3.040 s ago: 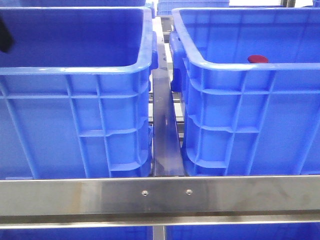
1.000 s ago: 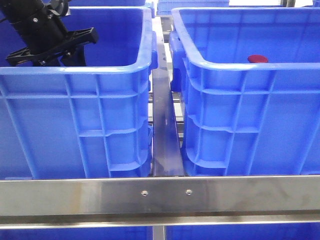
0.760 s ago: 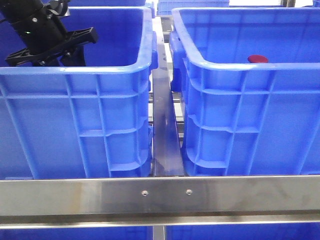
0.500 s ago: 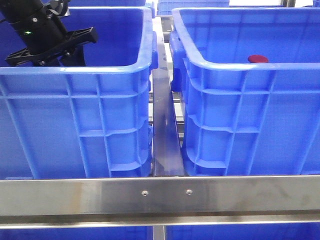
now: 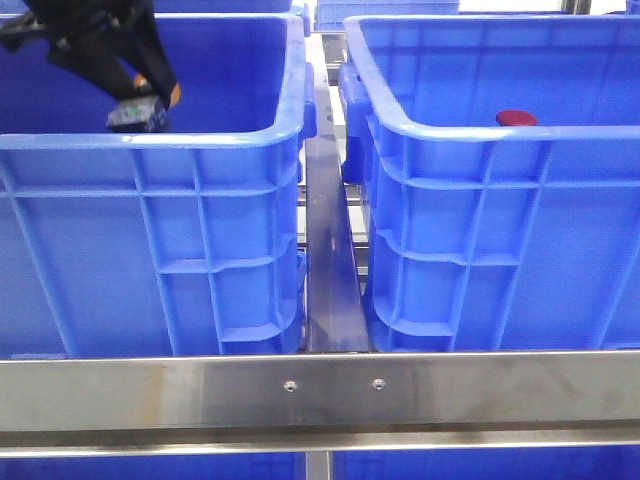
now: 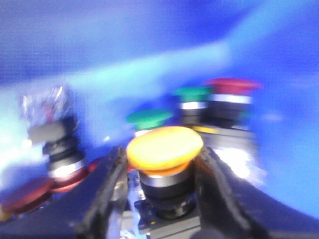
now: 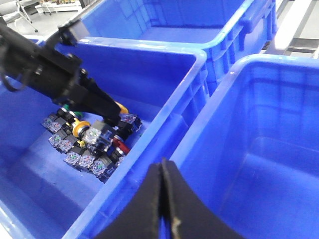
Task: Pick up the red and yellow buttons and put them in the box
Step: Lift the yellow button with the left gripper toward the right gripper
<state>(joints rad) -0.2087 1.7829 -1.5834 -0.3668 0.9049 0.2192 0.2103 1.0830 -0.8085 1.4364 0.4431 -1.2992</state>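
My left gripper (image 5: 140, 100) is inside the left blue crate (image 5: 200, 140), toward its right side. It is shut on a yellow button (image 6: 164, 147), whose dome cap sits between the two black fingers (image 6: 112, 174). This view is blurred by motion. The right wrist view shows the left gripper (image 7: 102, 124) just above a pile of buttons (image 7: 89, 154). The box, the right blue crate (image 5: 480, 135), holds a red button (image 5: 515, 118). My right gripper (image 7: 162, 167) is shut and empty above the rims between the two crates.
The pile in the left crate holds green buttons (image 6: 192, 94), red buttons (image 6: 232, 85) and grey contact blocks. A steel rail (image 5: 330, 260) runs between the crates and a steel bar (image 5: 320, 390) crosses the front. More blue crates (image 7: 189, 20) stand behind.
The left arm came into the left crate and went down into it. Since half a second ago the gripper has risen and turned, now with the yellow button in it.
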